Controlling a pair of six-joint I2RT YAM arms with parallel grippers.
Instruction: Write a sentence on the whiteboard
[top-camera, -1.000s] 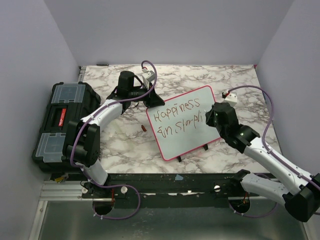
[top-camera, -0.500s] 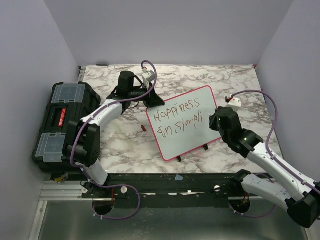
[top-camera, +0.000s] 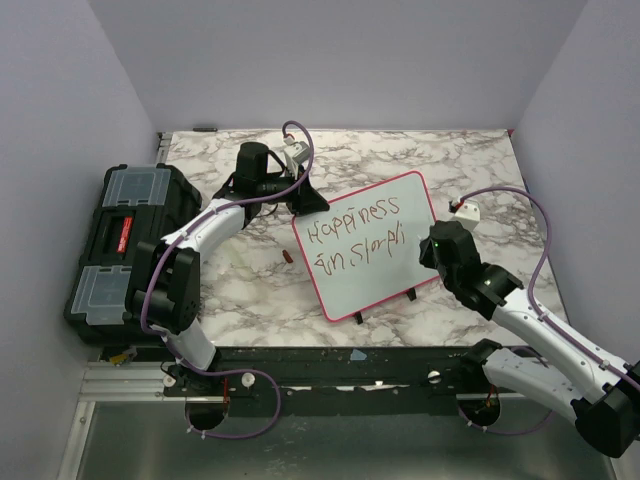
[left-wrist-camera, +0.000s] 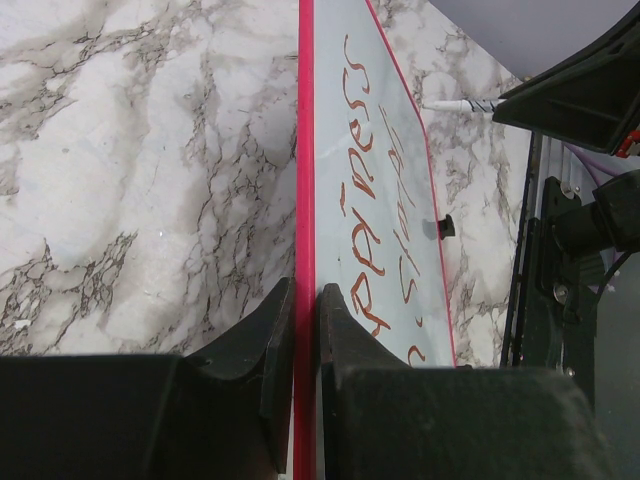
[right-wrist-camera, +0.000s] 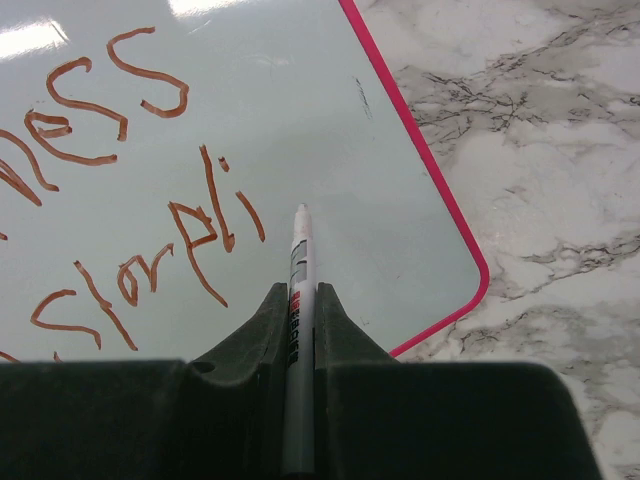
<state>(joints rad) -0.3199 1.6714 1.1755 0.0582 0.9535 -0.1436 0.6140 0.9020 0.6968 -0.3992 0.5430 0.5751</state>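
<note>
We see the whiteboard (top-camera: 372, 290) standing askew on the marble tabletop (top-camera: 250, 290), right of centre, propped on two black feet. The left jaws are closed on its pink frame at the far left corner, one on each side of the edge. The sentence (top-camera: 357, 235) runs in two red-brown lines, "Happiness" above "in Simpli". The right jaws, at the board's right edge, are gripping a marker (right-wrist-camera: 298, 245). Its tip sits just right of the last letters, and we cannot tell whether it touches. A black toolbox (top-camera: 125, 245) lies at the left.
</note>
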